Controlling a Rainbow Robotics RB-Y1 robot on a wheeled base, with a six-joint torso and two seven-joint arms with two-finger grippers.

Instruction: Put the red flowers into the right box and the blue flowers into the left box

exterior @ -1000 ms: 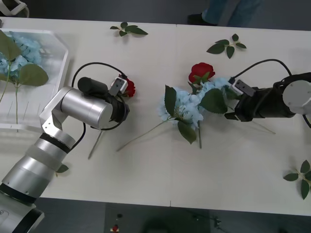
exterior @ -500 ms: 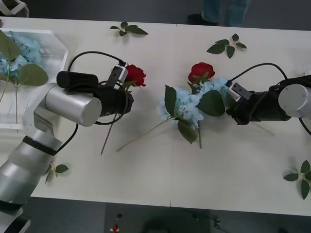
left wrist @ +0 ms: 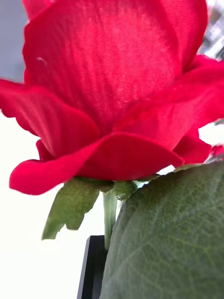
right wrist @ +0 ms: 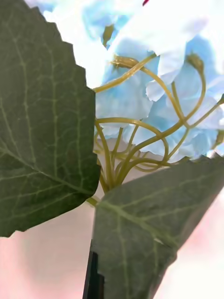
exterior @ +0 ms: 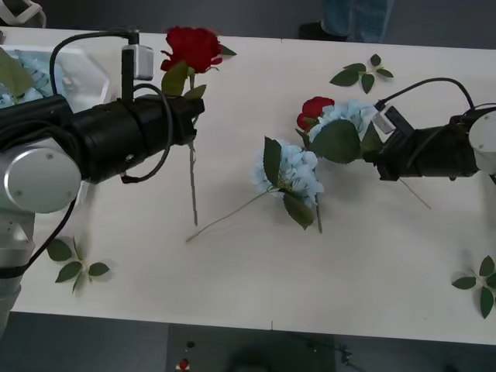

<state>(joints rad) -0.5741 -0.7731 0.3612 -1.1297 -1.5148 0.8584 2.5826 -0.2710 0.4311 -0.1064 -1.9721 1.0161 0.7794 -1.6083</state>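
Left gripper (exterior: 188, 116) pinches a rose (exterior: 192, 46) just under the bloom, stem hanging free above the table (exterior: 232, 287), well left of the blue cluster (exterior: 291, 172) at mid-table; lifted clear, likely for carrying. Right gripper (exterior: 377, 155) sits against the second blue flower (exterior: 341, 128) right of that cluster; whether it pinches it I cannot tell. Left box (exterior: 87, 70) lies far left.

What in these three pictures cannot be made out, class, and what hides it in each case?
- Left gripper, left wrist view: one finger hidden behind a leaf.
- Right gripper, front view: fingertips buried under the blue flower's leaves; the right wrist view is blocked by leaves.
- Left box, front view: mostly behind the left arm and cut off by the edge.
- Second rose, front view: stem hidden under blue flowers.
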